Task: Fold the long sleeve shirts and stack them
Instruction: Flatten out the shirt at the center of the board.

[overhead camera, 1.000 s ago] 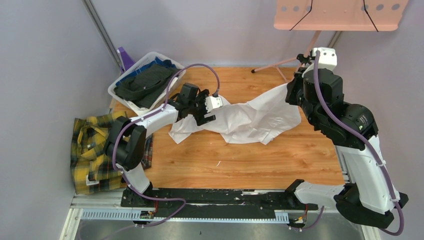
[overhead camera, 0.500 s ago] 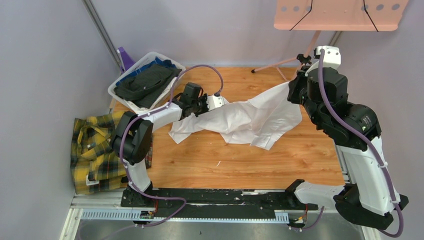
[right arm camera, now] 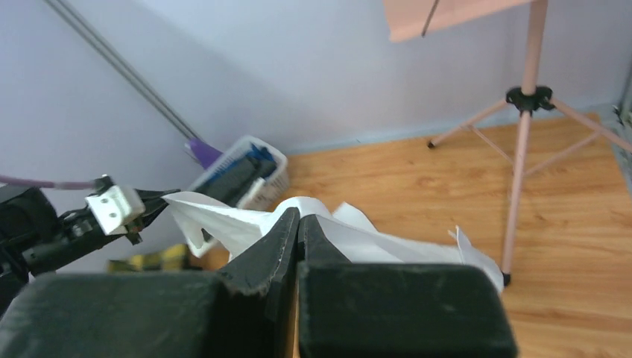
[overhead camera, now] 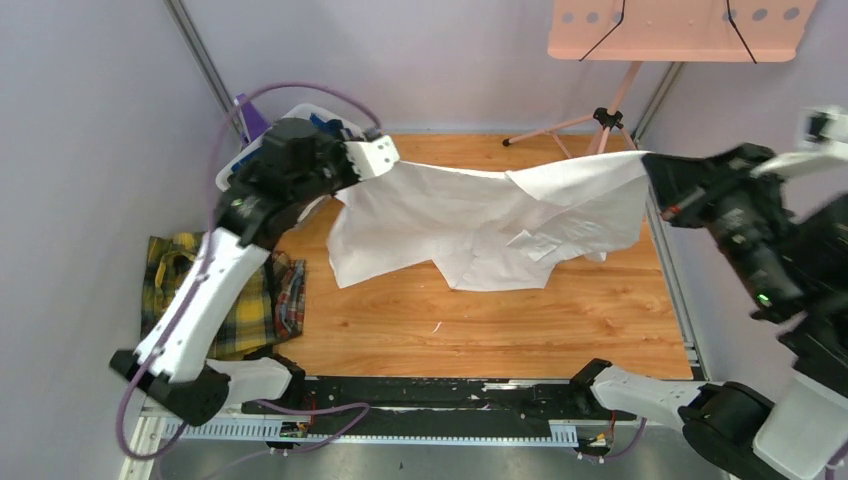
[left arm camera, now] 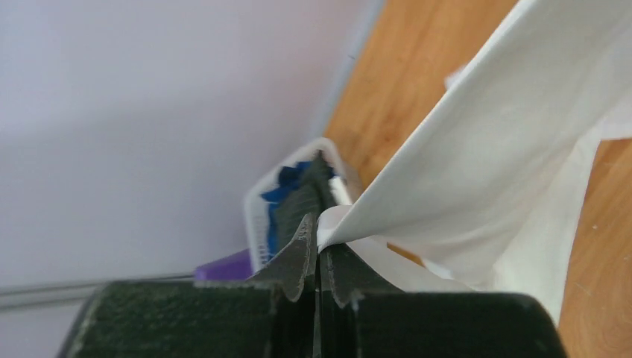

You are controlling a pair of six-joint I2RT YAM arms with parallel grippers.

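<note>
Left end effector (left arm camera: pixel 319 250) and right end effector (right arm camera: pixel 298 222) pinch the white shirt (overhead camera: pixel 480 215) aloft; thin edge grips could slip under tension.

light: bright, even | shadows: soft | blur: right arm (overhead camera: pixel 760 230) smeared | wrist foregrounds: defocused

Centre: white shirt (overhead camera: pixel 480 215), plain. Near left: flannel shirt (overhead camera: pixel 160 270), yellow and dark-green plaid. Table (overhead camera: pixel 480 320): orange wood grain. Far right: stand (overhead camera: pixel 680 35), pink.
</note>
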